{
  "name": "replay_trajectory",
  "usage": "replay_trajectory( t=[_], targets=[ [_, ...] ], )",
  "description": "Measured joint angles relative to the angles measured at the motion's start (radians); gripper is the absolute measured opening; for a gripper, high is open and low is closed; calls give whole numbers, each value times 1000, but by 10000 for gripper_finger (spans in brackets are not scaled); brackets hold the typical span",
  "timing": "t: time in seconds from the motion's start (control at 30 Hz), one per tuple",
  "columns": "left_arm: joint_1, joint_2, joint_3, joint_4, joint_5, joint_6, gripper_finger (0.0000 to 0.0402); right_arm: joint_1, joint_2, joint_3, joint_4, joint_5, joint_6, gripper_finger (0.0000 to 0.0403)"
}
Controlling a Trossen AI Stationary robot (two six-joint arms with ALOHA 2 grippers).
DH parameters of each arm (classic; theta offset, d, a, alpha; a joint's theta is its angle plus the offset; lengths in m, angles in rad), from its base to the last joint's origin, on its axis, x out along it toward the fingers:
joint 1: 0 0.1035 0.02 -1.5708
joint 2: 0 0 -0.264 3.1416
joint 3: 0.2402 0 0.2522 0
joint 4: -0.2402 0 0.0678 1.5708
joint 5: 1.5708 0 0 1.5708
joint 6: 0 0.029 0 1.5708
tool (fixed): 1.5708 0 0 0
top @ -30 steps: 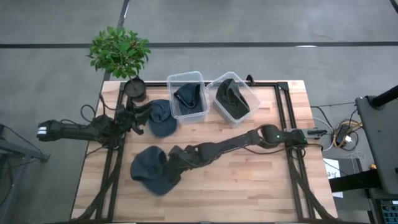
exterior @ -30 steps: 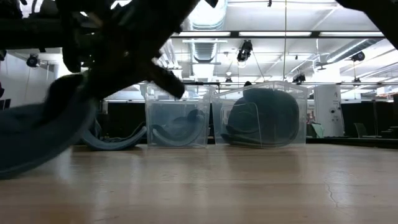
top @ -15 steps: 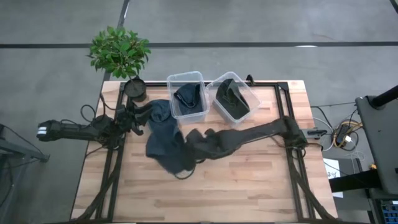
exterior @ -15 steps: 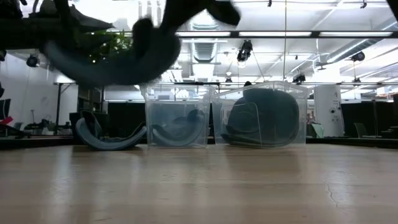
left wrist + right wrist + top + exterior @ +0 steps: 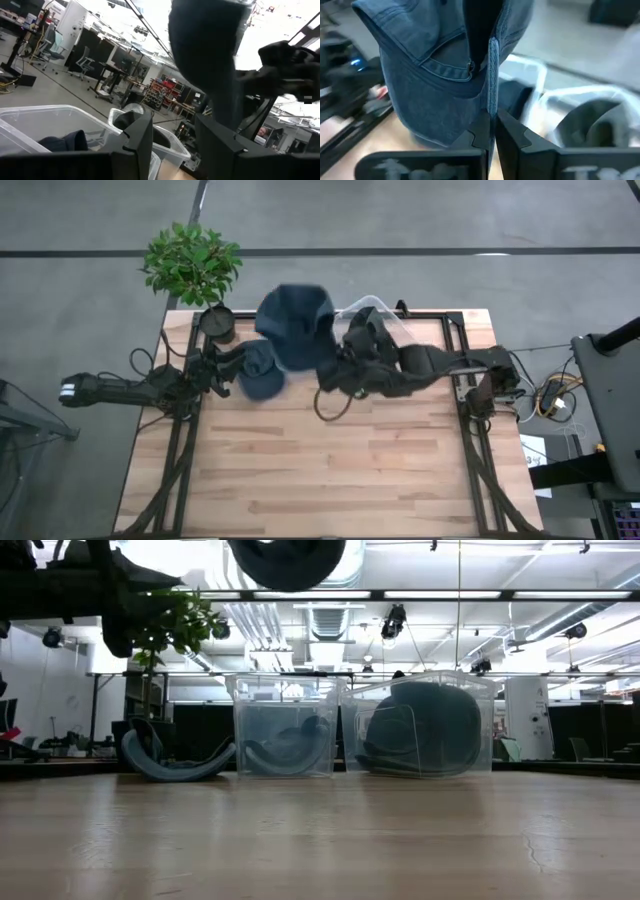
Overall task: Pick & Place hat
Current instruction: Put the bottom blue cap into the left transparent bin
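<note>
My right gripper [image 5: 322, 365] is shut on a blue denim hat [image 5: 295, 325] and holds it high over the left of two clear bins [image 5: 285, 730]. In the low view the hat [image 5: 287, 558] shows at the top, well above the bins. A second blue hat [image 5: 262, 370] lies on the table left of the bins, resting on its rim [image 5: 175, 765]. My left gripper [image 5: 230, 365] is open and empty beside that hat. The left bin holds a blue hat, and the right bin [image 5: 378, 335] holds a dark one. My right gripper pinches an edge of the hat's cloth [image 5: 491, 107] between its two fingers [image 5: 481, 131]. The fingers come nearly level from the table's right side. The hat is lifted clear of the table and the bins, its crown spread out beyond the fingertips.
A potted plant [image 5: 192, 262] stands at the far left corner, its dark pot [image 5: 217, 323] just beyond my left gripper. The bins stand side by side at the far middle. Bare wood [image 5: 330, 470] stretches across the near half of the table.
My right gripper has carried the blue hat from the table's near left up and toward the far edge. The hat has been lifted clear of the wood and now hangs above the left bin.
</note>
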Motion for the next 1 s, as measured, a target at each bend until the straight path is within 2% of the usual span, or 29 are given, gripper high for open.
replay_trajectory(
  t=[0.2, 0.3, 0.57, 0.67, 0.77, 1.0],
  targets=[
    [0, 0, 0, 0, 0, 0, 140, -104, 23, -2, 85, 7, -171, 11],
    [0, 0, 0, 0, 0, 0, 140, -171, 46, -2, 101, -45, -206, 11],
    [0, 0, 0, -1, 0, 1, 140, -331, 121, -7, 148, -178, -223, 11],
    [0, 0, 0, -5, 11, -1, 140, -378, 176, 3, 156, -268, -228, 11],
    [0, 0, 0, -6, 13, -1, 140, -412, 227, 19, 158, -348, -205, 11],
    [0, 0, 0, -18, 14, -5, 140, -459, 297, 47, 136, -426, -118, 11]
  ],
)
